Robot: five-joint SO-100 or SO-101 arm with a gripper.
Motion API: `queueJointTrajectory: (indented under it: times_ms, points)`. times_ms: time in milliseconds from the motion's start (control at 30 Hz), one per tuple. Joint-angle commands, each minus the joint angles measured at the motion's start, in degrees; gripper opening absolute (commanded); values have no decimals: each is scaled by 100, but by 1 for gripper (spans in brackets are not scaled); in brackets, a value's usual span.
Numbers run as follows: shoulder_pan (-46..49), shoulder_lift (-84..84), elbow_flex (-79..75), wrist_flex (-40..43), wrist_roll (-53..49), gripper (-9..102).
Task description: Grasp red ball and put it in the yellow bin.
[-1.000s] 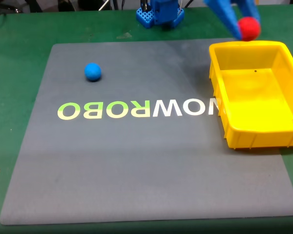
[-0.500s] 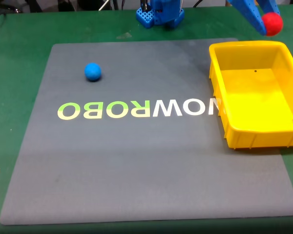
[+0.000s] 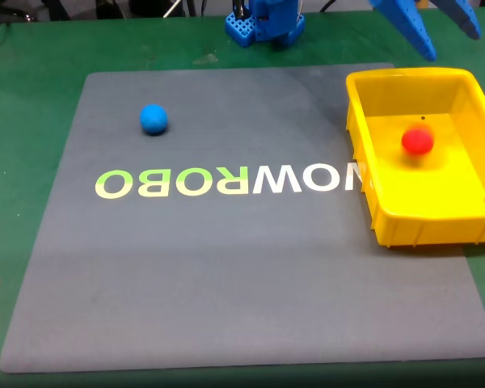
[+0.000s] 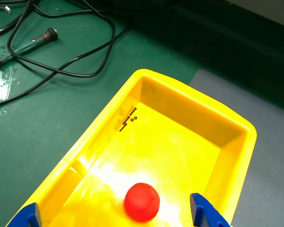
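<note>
- Hand (image 3: pixel 440 28) was found above the far end of the yellow bin (image 3: pixel 364 162) in the fixed view, its two blue fingers (image 3: pixel 412 32) spread wide apart with nothing between them.
- Wrist view confirmed this: the hand (image 4: pixel 118 217) looked straight down into the bin (image 4: pixel 199 99), one fingertip at each lower corner of the picture, the gap between them empty.
- Red ball (image 3: pixel 417 141) lay inside the bin, on its floor and well clear of the walls; in the wrist view the ball (image 4: pixel 142 202) sat between and below the open fingertips, not touched by either.
- Judgement: the hand stood over the bin with its fingers parted so that the ball would land inside the raised walls; the placing appeared done.
- Blue ball (image 3: pixel 153 119) rested apart on the grey mat (image 3: pixel 226 267), well away from the bin and not involved.
- Mat carried large lettering and lay on a green worktop (image 3: pixel 32 121); the bin sat on the mat's right side in the fixed view.
- Black cables (image 4: pixel 61 52) trailed over the green surface beyond the bin in the wrist view.
</note>
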Motion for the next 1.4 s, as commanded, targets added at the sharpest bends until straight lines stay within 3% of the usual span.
queueJointTrajectory:
  times_ms: [0,167,300,533,833,1100,1367]
  points:
    - [229,229,-70,-35,-44,37]
    - [352,800,202,308,-9,36]
    - [519,2215,1494,694,18,31]
    - [1143,5511,4298,2048,9,1]
    - [2646,7216,6416,2558,-264,0]
    - [2839,8358,7277,3718,-369,0]
    - [3111,8385,7523,4377,-396,0]
